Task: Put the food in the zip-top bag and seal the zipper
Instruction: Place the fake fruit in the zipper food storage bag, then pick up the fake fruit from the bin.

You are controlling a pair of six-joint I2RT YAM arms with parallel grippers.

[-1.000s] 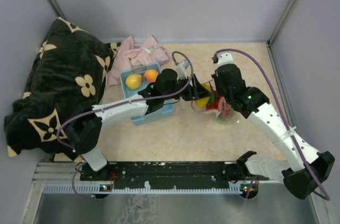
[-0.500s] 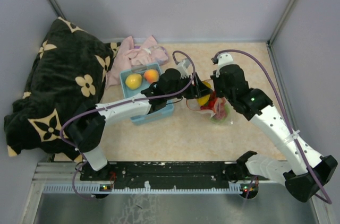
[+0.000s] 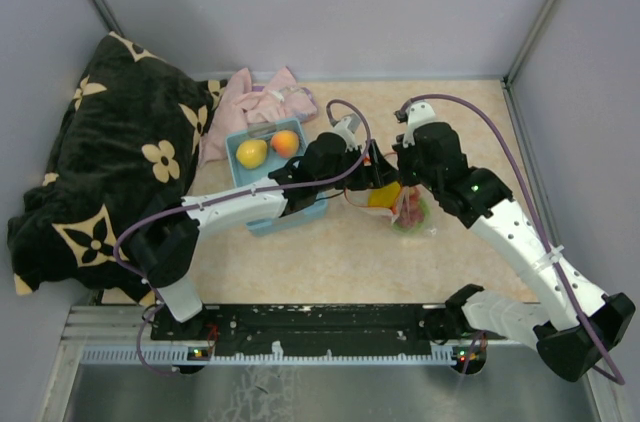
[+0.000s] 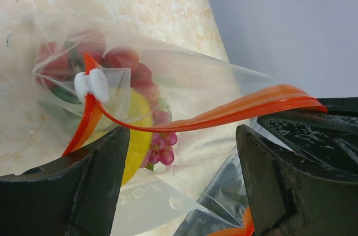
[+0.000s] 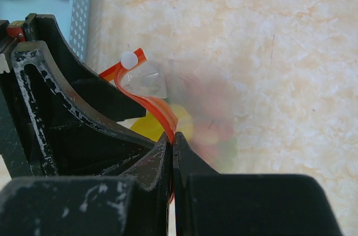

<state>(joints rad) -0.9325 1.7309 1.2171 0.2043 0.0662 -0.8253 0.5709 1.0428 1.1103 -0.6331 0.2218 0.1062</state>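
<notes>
The clear zip-top bag [image 3: 398,208] hangs between both grippers over the table, holding a yellow piece [image 4: 137,135], dark-red grapes [image 4: 162,149] and red berries [image 4: 120,60]. Its red-orange zipper [image 4: 224,114] curves across the left wrist view, with the white slider [image 4: 91,85] at the left end. My left gripper [image 4: 182,135] is open, its jaws wide on either side of loose bag film. My right gripper [image 5: 173,135] is shut on the zipper strip [image 5: 159,110], a little way from the slider [image 5: 130,60]. A yellow pear [image 3: 252,153] and an orange peach [image 3: 285,143] lie in the basket.
The light-blue basket [image 3: 262,214] stands just left of the bag, under my left arm. A pink cloth [image 3: 255,102] lies behind it and a black flowered cushion [image 3: 110,162] fills the left side. Grey walls close the back and both sides.
My left gripper's jaws have spread wider. The bag and the right gripper have drifted slightly leftward and nearer. The right gripper has stayed shut on the zipper.
</notes>
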